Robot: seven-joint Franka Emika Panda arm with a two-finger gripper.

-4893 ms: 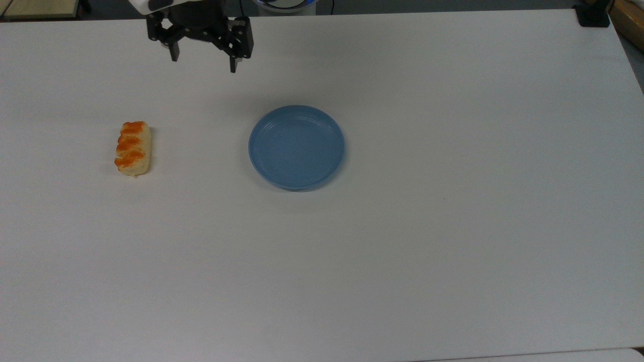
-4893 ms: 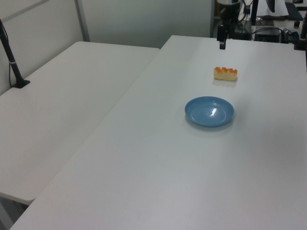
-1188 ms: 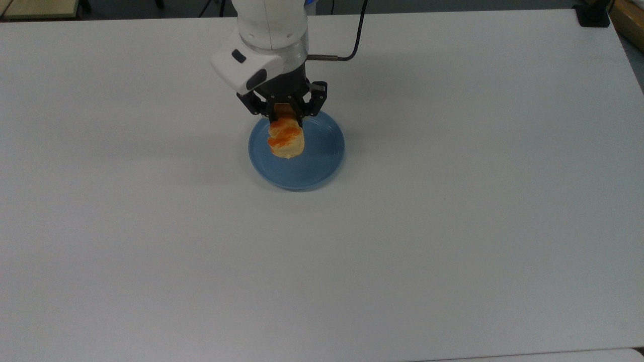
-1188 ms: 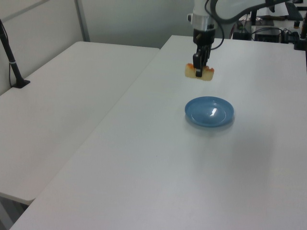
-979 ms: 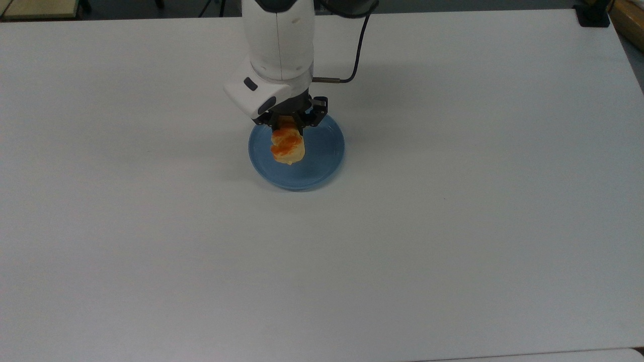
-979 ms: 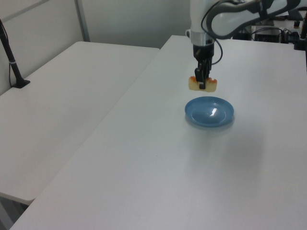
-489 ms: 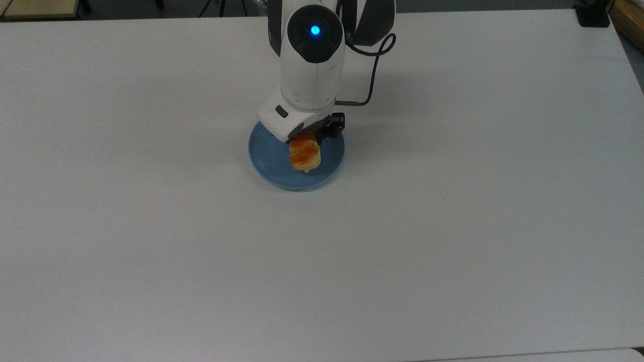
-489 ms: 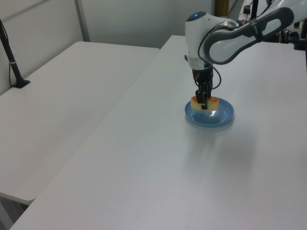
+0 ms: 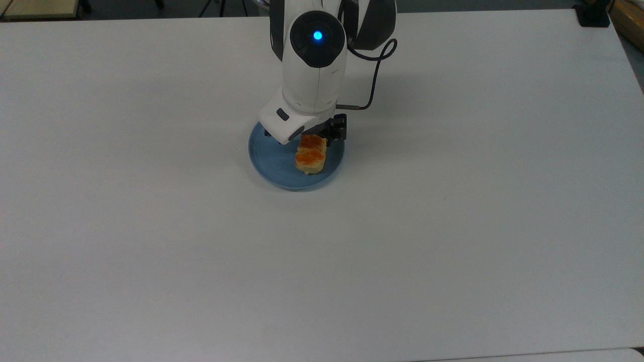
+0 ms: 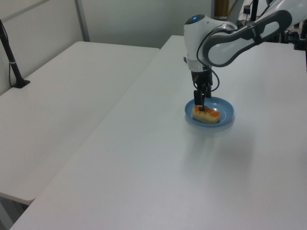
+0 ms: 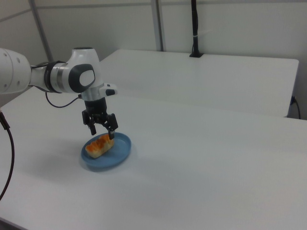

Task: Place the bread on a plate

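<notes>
**Bread lying on the blue plate, gripper spread above it**

A wide white table (image 9: 453,226) is carrying the whole scene, and a second white table (image 10: 57,110) is standing beside it, off to the left view's left. The white robot arm (image 9: 313,65) is reaching down over the middle of the main table, a blue light glowing on its upper joint and a dark cable (image 9: 375,75) looping off the top view's right of it.

The plate (image 9: 269,161) is sitting flat on the table under the arm, round, shallow and blue. The bread (image 9: 310,160) is lying inside the plate (image 11: 120,148), toward the top view's right half, its pale-yellow body resting on the blue surface and its orange-brown bumps facing up. In the right view the bread (image 11: 98,145) is lying along the plate's near-left part, within the rim.

The gripper (image 11: 101,131) is hanging just above the far end of the bread, its two black fingers (image 11: 111,130) spread apart and pointing down, holding nothing. In the left view the gripper (image 10: 201,101) is standing upright over the bread (image 10: 206,114), with the plate (image 10: 225,109) showing around both.
</notes>
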